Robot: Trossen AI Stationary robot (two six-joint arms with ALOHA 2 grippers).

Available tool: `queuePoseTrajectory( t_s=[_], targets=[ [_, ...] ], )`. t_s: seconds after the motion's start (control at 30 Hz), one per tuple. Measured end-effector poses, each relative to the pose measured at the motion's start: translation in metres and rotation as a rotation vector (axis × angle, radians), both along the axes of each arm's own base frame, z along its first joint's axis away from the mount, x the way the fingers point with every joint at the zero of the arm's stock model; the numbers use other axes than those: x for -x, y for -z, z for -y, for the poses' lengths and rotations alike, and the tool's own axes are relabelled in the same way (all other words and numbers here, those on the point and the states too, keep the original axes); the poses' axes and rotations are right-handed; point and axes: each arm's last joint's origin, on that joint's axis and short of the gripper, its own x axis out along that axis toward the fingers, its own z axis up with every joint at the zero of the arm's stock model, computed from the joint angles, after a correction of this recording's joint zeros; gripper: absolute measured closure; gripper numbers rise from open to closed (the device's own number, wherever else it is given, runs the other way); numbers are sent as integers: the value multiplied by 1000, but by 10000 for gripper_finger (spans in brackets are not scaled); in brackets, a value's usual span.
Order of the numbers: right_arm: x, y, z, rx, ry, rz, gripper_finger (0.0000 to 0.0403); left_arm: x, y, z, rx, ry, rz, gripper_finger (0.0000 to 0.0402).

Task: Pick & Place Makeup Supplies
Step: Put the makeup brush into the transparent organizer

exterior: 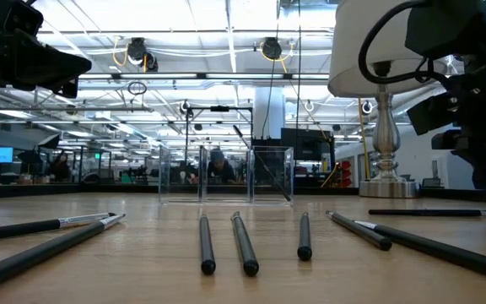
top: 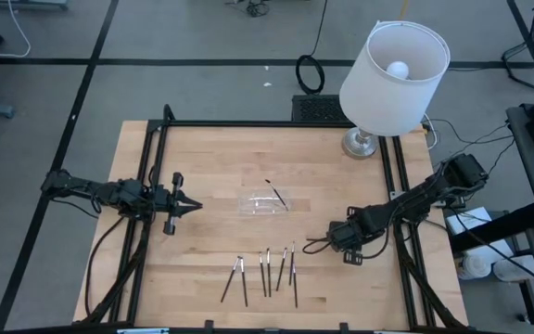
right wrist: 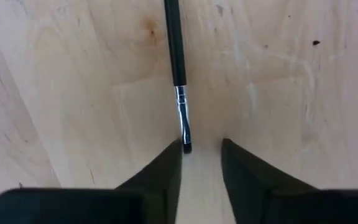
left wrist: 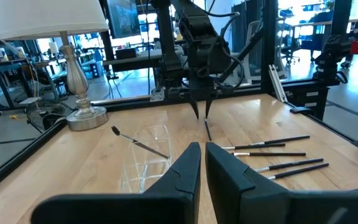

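Several thin dark makeup sticks [top: 267,271] lie flat in a loose row near the table's front edge. Another brush [left wrist: 138,142] rests slanted in the small clear tray [top: 262,202]. My right gripper [right wrist: 201,146] points straight down over one more brush [right wrist: 174,43] that lies on the wood. The gripper is open by a narrow gap, and its fingers stand around the brush's bristle tip [right wrist: 187,147], below the silver ferrule [right wrist: 180,106]. My left gripper [left wrist: 202,149] waits shut at the table's left [top: 193,206], pointing level toward the tray. My right gripper comes from above, fingers pointing down, at the bristle end of the brush. The tip [right wrist: 187,147] lies right beside the inner side of one finger [right wrist: 173,155], and I cannot tell whether they touch. The other finger [right wrist: 229,152] stands clear of it. The brush lies flat on the table.
A white-shaded lamp [top: 392,74] stands on its silver base [top: 362,144] at the far right of the table. Black frame rails [top: 151,167] run along the table's edges. Bare wood lies between the tray and the row of sticks.
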Motion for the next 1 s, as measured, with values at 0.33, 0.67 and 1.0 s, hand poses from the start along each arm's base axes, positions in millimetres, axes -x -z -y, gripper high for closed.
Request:
queuePoseTrajectory(
  t_s=[0.33, 0.67, 1.0],
  targets=[
    [0, 1, 0, 16, -2, 3, 399, 0, 0, 0, 0, 0, 0, 371],
    [-10, -22, -5, 68, -68, 51, 403, 0, 0, 0, 0, 0, 1, 371],
    [-26, -57, -15, 119, -137, 120, 403, 0, 0, 0, 0, 0, 0, 371]
  ],
)
